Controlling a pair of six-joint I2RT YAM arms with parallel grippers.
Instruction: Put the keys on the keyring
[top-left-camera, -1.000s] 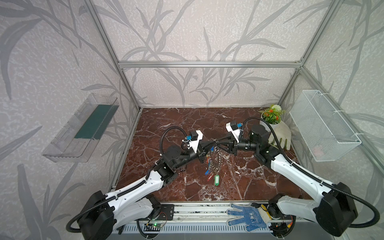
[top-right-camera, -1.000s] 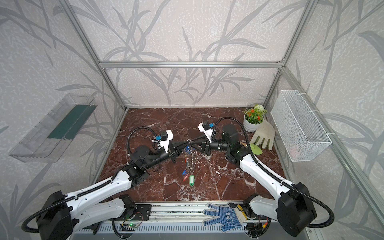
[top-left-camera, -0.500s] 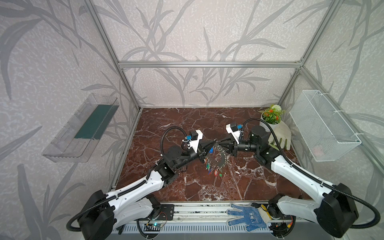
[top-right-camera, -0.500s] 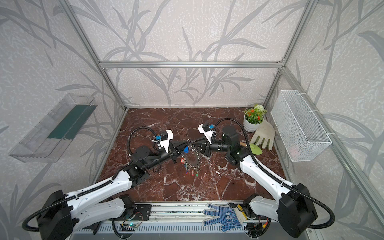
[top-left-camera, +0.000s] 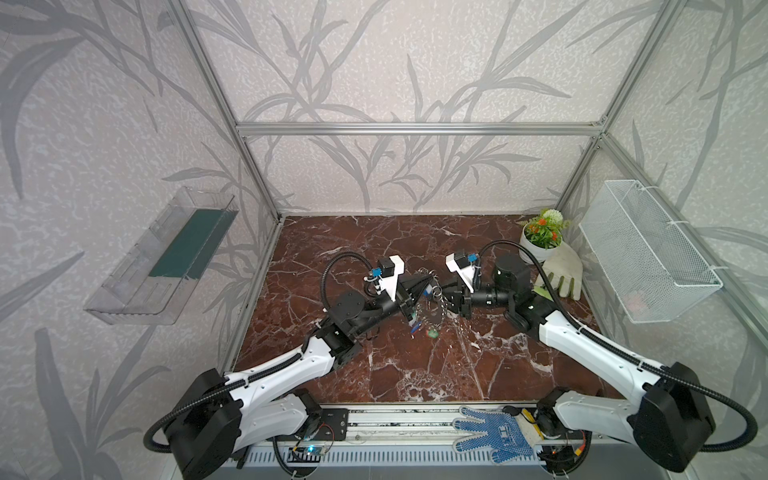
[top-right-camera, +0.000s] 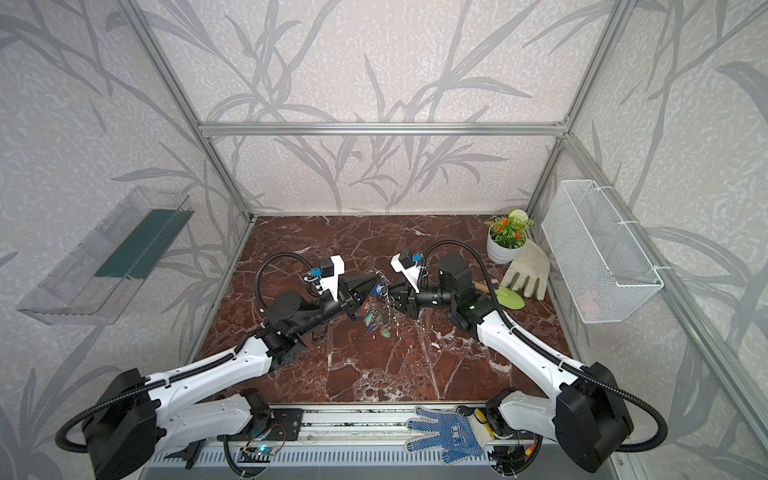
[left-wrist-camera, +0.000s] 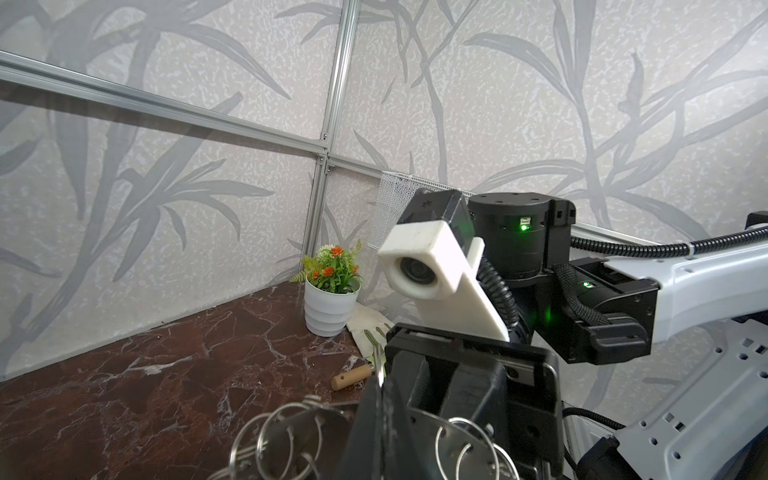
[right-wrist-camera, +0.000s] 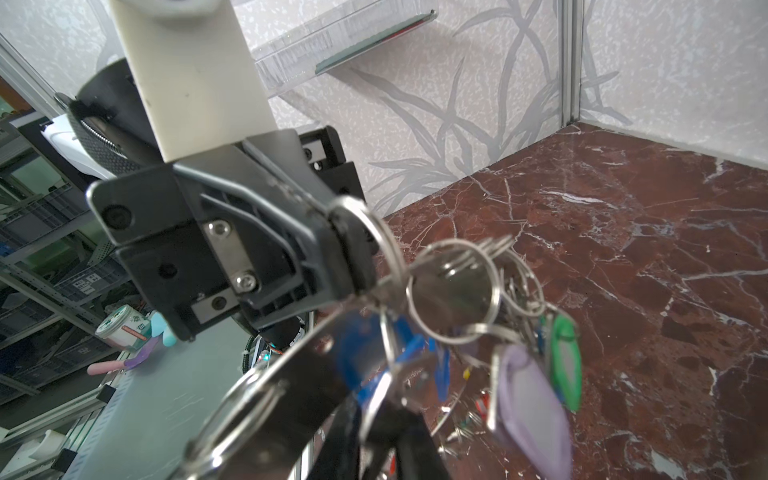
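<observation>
- Grey metal hung about with wire rings: the keyring (right-wrist-camera: 303, 365) is held in the air between the two arms. It is above the middle of the red-brown marble worktop (top-left-camera: 374, 249) and does not rest on it.
- The left gripper (right-wrist-camera: 345, 232) has its jaws clenched on the keyring, pinching one wire ring at the rim. The right wrist view shows this plainly.
- The right gripper (top-left-camera: 445, 296) meets it from the opposite side, its tip touching the cluster of rings. Its jaws are partly open among the rings and do not grip the keyring yet; the pads are mostly hidden behind rings.
- Several keys (top-left-camera: 424, 328) already dangle below the disc. A green tag (right-wrist-camera: 565, 357) and a lilac tag (right-wrist-camera: 528, 399) hang on the side away from the left jaws, and a blue tag (right-wrist-camera: 357, 361) sits close under the disc.
- The step in hand looks like threading: one arm holds the keyring while the other has its jaws partly open among the rings. I cannot tell which key is being fed on.
- The next move calls for a firm hold on the disc and a small, careful turn of the pinched ring, so that the key's eye runs round the wire without the bunch swinging.
- Small glinting bits (top-left-camera: 461, 328) lie on the worktop just below, too small to name.
</observation>
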